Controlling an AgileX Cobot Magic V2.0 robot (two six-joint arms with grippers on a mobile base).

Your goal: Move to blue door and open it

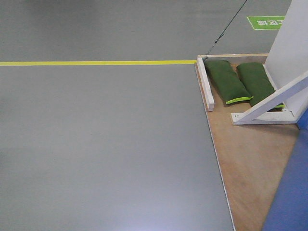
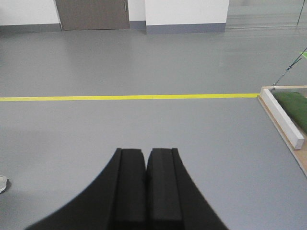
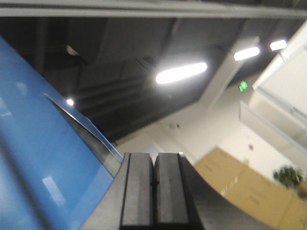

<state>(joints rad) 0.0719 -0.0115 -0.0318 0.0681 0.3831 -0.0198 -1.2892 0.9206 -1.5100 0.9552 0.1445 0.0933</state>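
Right wrist-mounted view: right claw [image 3: 153, 165], pads pressed together and empty, points upward just beside the blue door [image 3: 33, 163]. Left claw [image 2: 146, 160], also together, faces the grey floor [image 2: 144, 57]. The approach step appears nearly complete. No handle is in view, so the next move likely calls for finding it.

Grey floor [image 1: 96, 144], crossed by a yellow line [image 1: 96, 62] that ends at a plywood base [image 1: 250, 159].
On the base: left sandbag [image 1: 227, 79] and right sandbag [image 1: 257, 82], both green, side by side; white batten [image 1: 206, 84] just beside the left one; white panel [image 1: 288, 38] with a diagonal brace [image 1: 274, 103] crossing the right bag's near end.
Beyond: green floor sign [image 1: 265, 22]; thin dark cable [image 1: 228, 26].
Far wall: brown door [image 2: 91, 14].
Overhead: strip lights [image 3: 181, 73]; small green sign [image 3: 243, 86], possibly an exit marker.
Cardboard boxes [image 3: 240, 187]; blurred plant [image 3: 288, 175].
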